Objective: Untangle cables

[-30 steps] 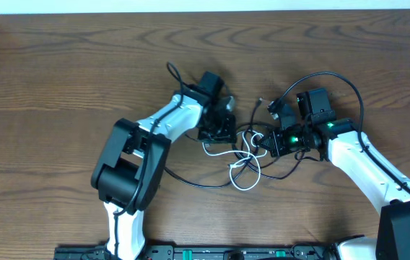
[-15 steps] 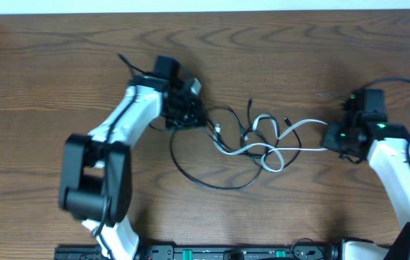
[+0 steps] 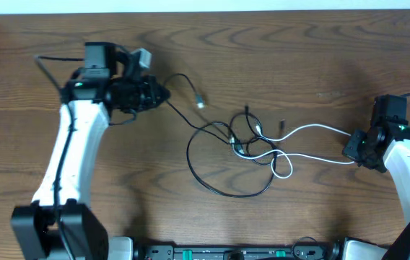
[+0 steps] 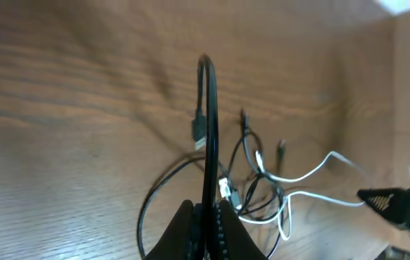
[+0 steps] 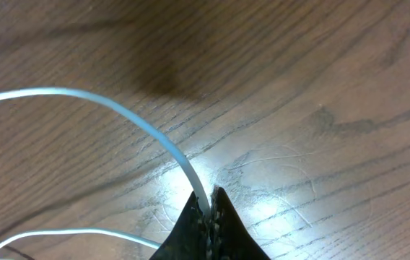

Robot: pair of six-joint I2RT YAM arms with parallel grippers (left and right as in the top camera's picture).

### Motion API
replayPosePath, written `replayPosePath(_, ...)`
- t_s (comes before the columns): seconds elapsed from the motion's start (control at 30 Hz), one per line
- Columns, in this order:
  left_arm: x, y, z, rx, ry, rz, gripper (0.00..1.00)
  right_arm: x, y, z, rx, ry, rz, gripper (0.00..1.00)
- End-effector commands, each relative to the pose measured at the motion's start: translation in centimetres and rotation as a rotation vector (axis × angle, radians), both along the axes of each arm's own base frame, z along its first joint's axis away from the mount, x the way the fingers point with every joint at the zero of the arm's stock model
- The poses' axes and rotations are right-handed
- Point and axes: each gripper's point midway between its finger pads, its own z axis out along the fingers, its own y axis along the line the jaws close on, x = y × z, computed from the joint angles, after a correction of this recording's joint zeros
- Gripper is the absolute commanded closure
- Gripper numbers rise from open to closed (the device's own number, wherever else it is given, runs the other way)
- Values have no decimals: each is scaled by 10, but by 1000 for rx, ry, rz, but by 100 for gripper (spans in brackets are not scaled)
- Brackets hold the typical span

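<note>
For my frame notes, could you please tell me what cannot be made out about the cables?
Left wrist: blurred; the bottom edge cuts off the left claw gripping the black cable.
Right wrist: the right claw hides the white cable's bend.
Overhead: the tangle is too small to tell which cable lies on top.

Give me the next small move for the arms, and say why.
Probably pull the right gripper slightly outward, away from the middle. It is shut on the white cable, the left gripper is shut on the black cable, and the two cords cross in a tangle between them, where the white one lies in slack loops that a gentle pull might draw out.
</note>
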Motion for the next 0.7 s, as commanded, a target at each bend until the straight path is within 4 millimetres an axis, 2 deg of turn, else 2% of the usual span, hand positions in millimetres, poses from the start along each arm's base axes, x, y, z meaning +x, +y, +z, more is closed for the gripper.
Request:
replayPosePath(0.0,-2,10,17,-47,-40,9,92,4,-7,9,-27,-24,-27,99)
replayPosePath(0.1,-1,19,17,-53,-38,33,92,6,-3,8,-5,-34,-21,99)
replayPosePath(0.37,-3,22,14,-41,-22,44,92,16,15,9,85,-74,59,99)
replayPosePath(0.57,-14,20,-1,14,50,49,86,38,44,17,230,-183,199,99)
replayPosePath(0.6,-17,17,-3,18,58,40,83,41,48,19,251,-198,207,99)
replayPosePath(0.63,-19,13,-5,18,63,27,70,43,52,20,272,-214,216,99)
replayPosePath(0.67,-20,10,-7,18,68,18,52,46,55,22,288,-228,223,99)
